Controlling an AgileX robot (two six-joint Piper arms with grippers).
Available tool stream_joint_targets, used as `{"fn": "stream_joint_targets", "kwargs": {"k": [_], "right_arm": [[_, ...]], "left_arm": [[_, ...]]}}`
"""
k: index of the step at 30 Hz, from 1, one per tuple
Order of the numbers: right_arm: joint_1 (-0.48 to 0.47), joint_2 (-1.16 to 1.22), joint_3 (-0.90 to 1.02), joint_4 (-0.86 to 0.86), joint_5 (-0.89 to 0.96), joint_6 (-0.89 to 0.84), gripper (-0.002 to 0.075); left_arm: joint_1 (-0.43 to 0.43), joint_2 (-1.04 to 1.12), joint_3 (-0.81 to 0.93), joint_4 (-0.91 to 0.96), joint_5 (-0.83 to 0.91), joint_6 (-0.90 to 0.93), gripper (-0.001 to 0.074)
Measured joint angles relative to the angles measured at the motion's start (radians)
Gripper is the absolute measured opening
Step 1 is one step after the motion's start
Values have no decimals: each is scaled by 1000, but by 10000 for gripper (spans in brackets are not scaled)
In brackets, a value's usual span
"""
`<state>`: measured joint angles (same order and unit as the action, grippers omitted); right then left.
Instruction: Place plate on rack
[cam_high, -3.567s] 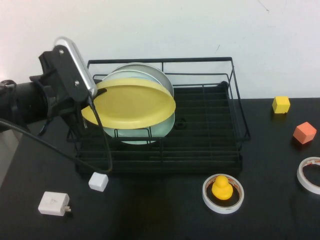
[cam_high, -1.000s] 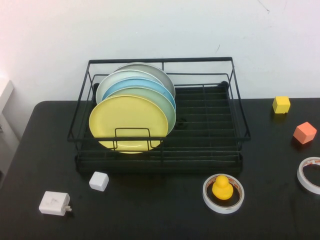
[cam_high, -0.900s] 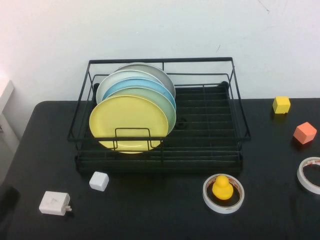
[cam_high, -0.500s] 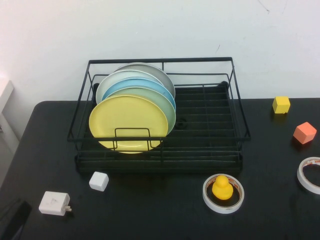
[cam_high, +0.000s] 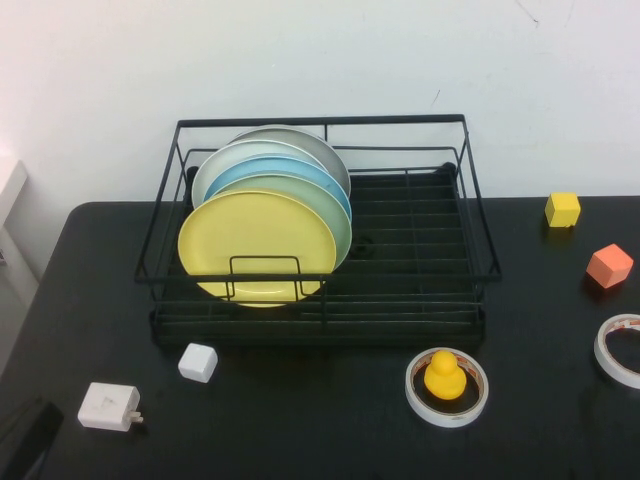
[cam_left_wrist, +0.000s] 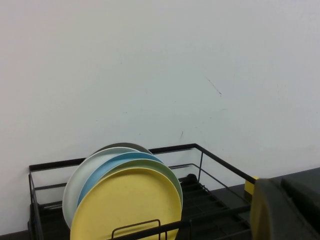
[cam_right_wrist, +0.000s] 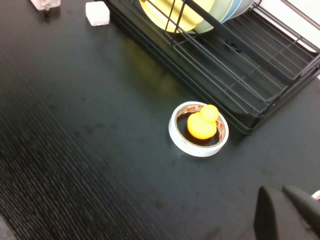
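High view: the plate (cam_high: 257, 246) stands upright at the front of a row of plates inside the rack (cam_high: 420, 275); the placing looks finished, nothing left but parking.
Left wrist view: the left gripper (cam_left_wrist: 287, 210) shows at the frame's corner, well clear of the rack, touching nothing; finger spread cannot be told.
Right wrist view: the right gripper (cam_right_wrist: 285, 214) hangs over bare table (cam_right_wrist: 75, 150) near a tape roll (cam_right_wrist: 198, 130) ringing a toy duck (cam_right_wrist: 202, 122), holding nothing; opening cannot be told.

Plate (cam_left_wrist: 127, 205): yellow, standing up at the front of a row of plates.
Other plates: green (cam_left_wrist: 172, 182), blue (cam_left_wrist: 107, 167) and white (cam_left_wrist: 75, 182) ones behind it.
Rack (cam_left_wrist: 210, 160): black wire, holding them all.
Left tool (cam_left_wrist: 287, 210): dark, near the camera.
Wall (cam_left_wrist: 160, 70): white, behind.
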<state>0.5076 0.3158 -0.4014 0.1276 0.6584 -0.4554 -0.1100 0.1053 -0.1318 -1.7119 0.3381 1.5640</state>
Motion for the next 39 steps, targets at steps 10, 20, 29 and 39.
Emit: {"fn": "stream_joint_targets", "kwargs": {"k": [10,20,29,39], "right_arm": [[0,0,0,-2,2,0,-2],[0,0,0,-2,2,0,-2],[0,0,0,-2,2,0,-2],[0,0,0,-2,2,0,-2]], "left_arm": [[0,-42,10,244,-230,-280,0],[0,-42,34,1503,-72,-1587,0],[0,-42,152,1568,-169,-1671,0],[0,-107,150,1579,-31,-1639,0]]}}
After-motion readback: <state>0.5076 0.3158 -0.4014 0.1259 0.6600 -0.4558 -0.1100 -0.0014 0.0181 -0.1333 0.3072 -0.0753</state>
